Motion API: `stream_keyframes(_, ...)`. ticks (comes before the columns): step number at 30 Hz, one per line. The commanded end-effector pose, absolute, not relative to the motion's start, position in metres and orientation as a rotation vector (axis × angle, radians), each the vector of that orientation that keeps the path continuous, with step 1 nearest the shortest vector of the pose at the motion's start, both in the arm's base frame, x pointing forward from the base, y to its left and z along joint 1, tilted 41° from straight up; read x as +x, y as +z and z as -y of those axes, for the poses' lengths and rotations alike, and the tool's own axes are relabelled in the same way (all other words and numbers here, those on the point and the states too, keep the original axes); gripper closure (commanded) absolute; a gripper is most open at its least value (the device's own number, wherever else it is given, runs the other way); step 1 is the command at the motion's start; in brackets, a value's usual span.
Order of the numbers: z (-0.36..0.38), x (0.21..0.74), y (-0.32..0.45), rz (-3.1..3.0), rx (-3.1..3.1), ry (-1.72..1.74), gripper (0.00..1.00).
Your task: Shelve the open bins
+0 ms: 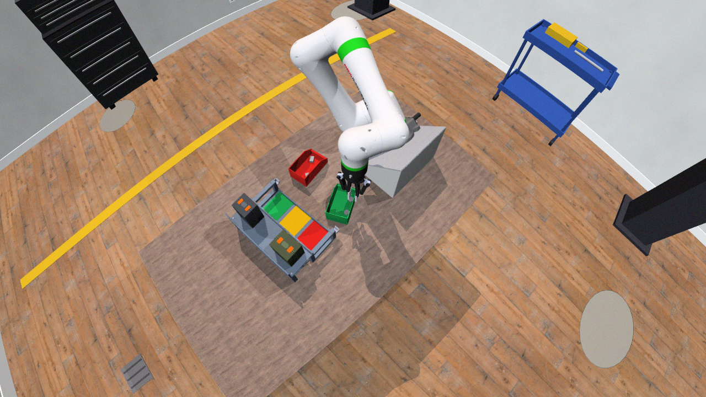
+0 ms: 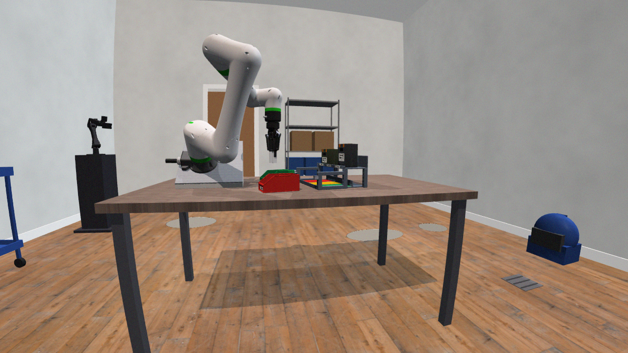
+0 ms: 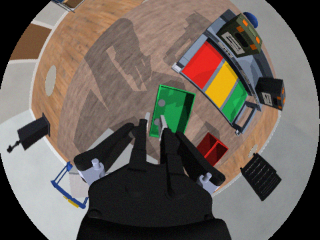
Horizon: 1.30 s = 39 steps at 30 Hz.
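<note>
A workshop or robot lab is shown: a drawer cabinet [image 1: 101, 54] [image 3: 261, 177], a cart [image 1: 570, 56] [image 2: 9, 206] [image 3: 68, 187] and a rack [image 2: 286, 127] are set around a table [image 1: 207, 316] [image 2: 280, 204] [image 3: 110, 67], on which an arm [image 1: 372, 89] [image 2: 239, 100] is mounted.

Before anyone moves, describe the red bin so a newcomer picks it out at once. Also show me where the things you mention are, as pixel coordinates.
On the table [image 1: 197, 306] [image 2: 395, 186], find the coloured shelf unit [image 1: 320, 255] [image 2: 345, 179]. The red bin [image 1: 296, 173] [image 2: 280, 182] [image 3: 213, 150] stands outside it, nearest its green-marked place [image 1: 280, 204] [image 3: 235, 103]. Unlike the green bin [image 1: 338, 217] [image 3: 177, 110], it isn't below the gripper [image 1: 353, 196] [image 2: 272, 161] [image 3: 154, 119].

Table [image 1: 236, 321] [image 2: 386, 195] [image 3: 110, 43] with bins, seemingly level.
</note>
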State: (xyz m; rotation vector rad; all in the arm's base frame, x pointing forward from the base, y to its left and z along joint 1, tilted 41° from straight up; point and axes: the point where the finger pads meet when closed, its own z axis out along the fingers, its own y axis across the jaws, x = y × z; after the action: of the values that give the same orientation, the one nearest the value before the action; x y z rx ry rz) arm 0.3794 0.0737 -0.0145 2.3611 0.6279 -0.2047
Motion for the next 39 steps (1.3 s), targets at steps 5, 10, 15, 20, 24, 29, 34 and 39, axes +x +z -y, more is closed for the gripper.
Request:
stream_keyframes(5,-0.066,0.380,-0.024,-0.628,2.361,-0.204,0.85)
stream_keyframes(10,-0.061,0.380,-0.030,-0.628,2.361,-0.204,0.85)
stream_keyframes(15,-0.058,0.380,-0.033,-0.628,2.361,-0.204,0.85)
stream_keyframes(20,-0.056,0.380,-0.035,-0.628,2.361,-0.204,0.85)
stream_keyframes(24,-0.055,0.380,-0.036,-0.628,2.361,-0.204,0.85)
stream_keyframes(29,-0.055,0.380,-0.036,-0.628,2.361,-0.204,0.85)
stream_keyframes(34,-0.055,0.380,-0.036,-0.628,2.361,-0.204,0.85)
stream_keyframes(39,-0.055,0.380,-0.036,-0.628,2.361,-0.204,0.85)
